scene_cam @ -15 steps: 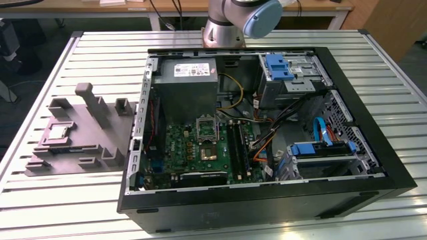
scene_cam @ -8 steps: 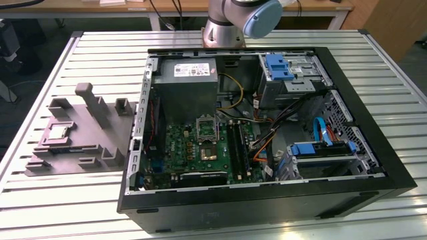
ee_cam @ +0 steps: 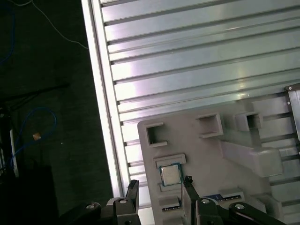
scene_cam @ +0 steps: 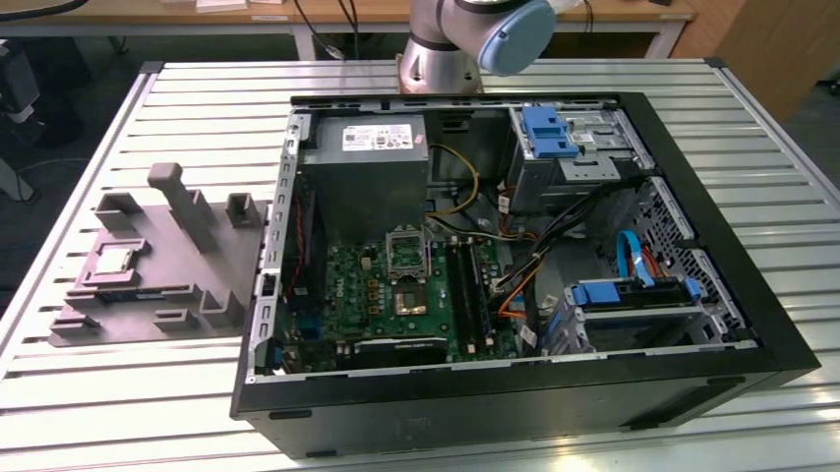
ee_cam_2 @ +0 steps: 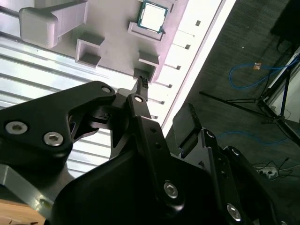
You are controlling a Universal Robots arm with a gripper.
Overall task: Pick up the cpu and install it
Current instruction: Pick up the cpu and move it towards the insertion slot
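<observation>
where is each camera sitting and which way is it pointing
Exterior view: off the arm, high up, looking down on the slatted table, the open computer case and, at the exterior view's left, the grey tray holding the cpu; the arm's base shows.
First wrist view: on the arm, looking down past the open tool at the cpu and tray.
Second wrist view: on the arm, looking past the tool's black linkage at tray, cpu and floor.
Shared: both wrist views show cpu, tray and tool.

— How is the cpu (ee_cam_2: 152, 16) coloured?
— A silvery-white top is seen. The tray (ee_cam_2: 108, 18) is moulded in grey, the table (ee_cam: 187, 47) is ribbed in silver, and the case (scene_cam: 525, 403) is finished in black.
</observation>
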